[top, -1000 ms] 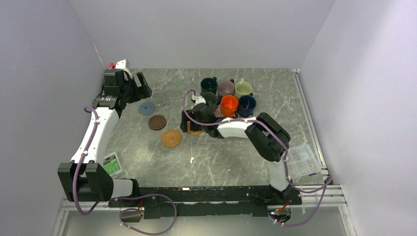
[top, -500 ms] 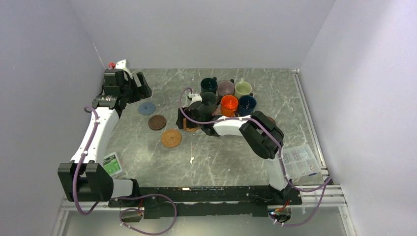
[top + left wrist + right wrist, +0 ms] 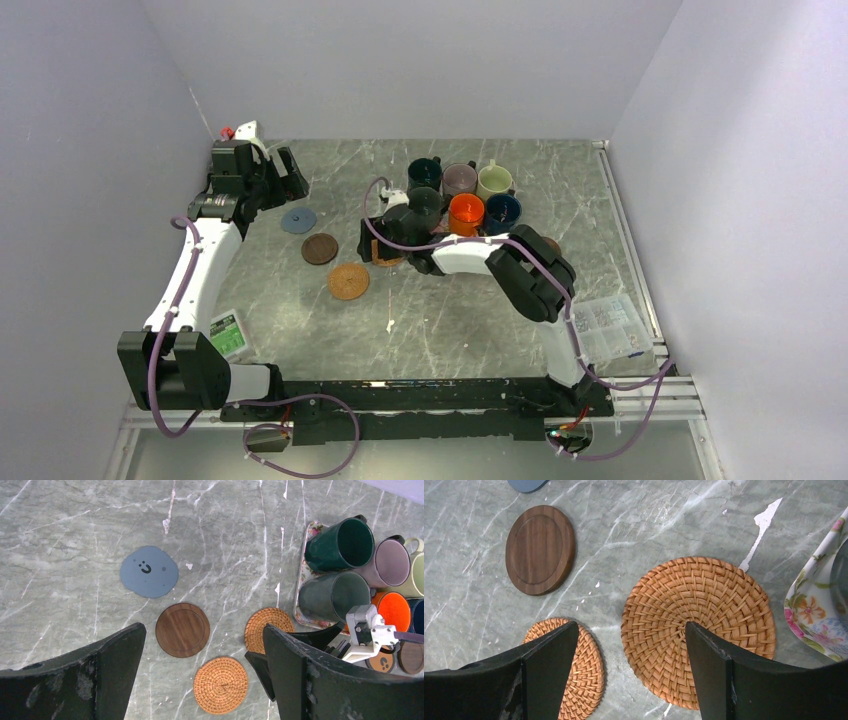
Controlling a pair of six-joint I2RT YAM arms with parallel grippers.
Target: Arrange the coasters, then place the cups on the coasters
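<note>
Three coasters lie in a diagonal line: grey-blue point(image 3: 298, 219) point(image 3: 149, 572), dark brown point(image 3: 319, 248) point(image 3: 182, 629) and tan woven point(image 3: 348, 281) point(image 3: 220, 685). A second tan woven coaster point(image 3: 698, 630) point(image 3: 267, 627) lies flat beneath my right gripper point(image 3: 631, 626) point(image 3: 378, 250). That gripper is open and empty, with both fingers by the second tan coaster. My left gripper point(image 3: 204, 627) point(image 3: 292, 180) hangs open and empty at the far left. Dark green point(image 3: 425, 172), mauve point(image 3: 459, 179), cream point(image 3: 494, 181), dark grey point(image 3: 425, 200), orange point(image 3: 466, 213) and navy point(image 3: 502, 210) cups stand clustered together.
The cups stand on a floral mat point(image 3: 301, 615) point(image 3: 819, 605). A light tan coaster with a dark face point(image 3: 380, 662) and another dark brown coaster point(image 3: 411, 657) lie beside it. A green card point(image 3: 228, 335), a white scrap point(image 3: 390, 325) and a clear plastic box point(image 3: 610, 325) lie near the front.
My right arm has shifted a little to the left and back over the second tan coaster, then slowed. The left arm has not moved.
</note>
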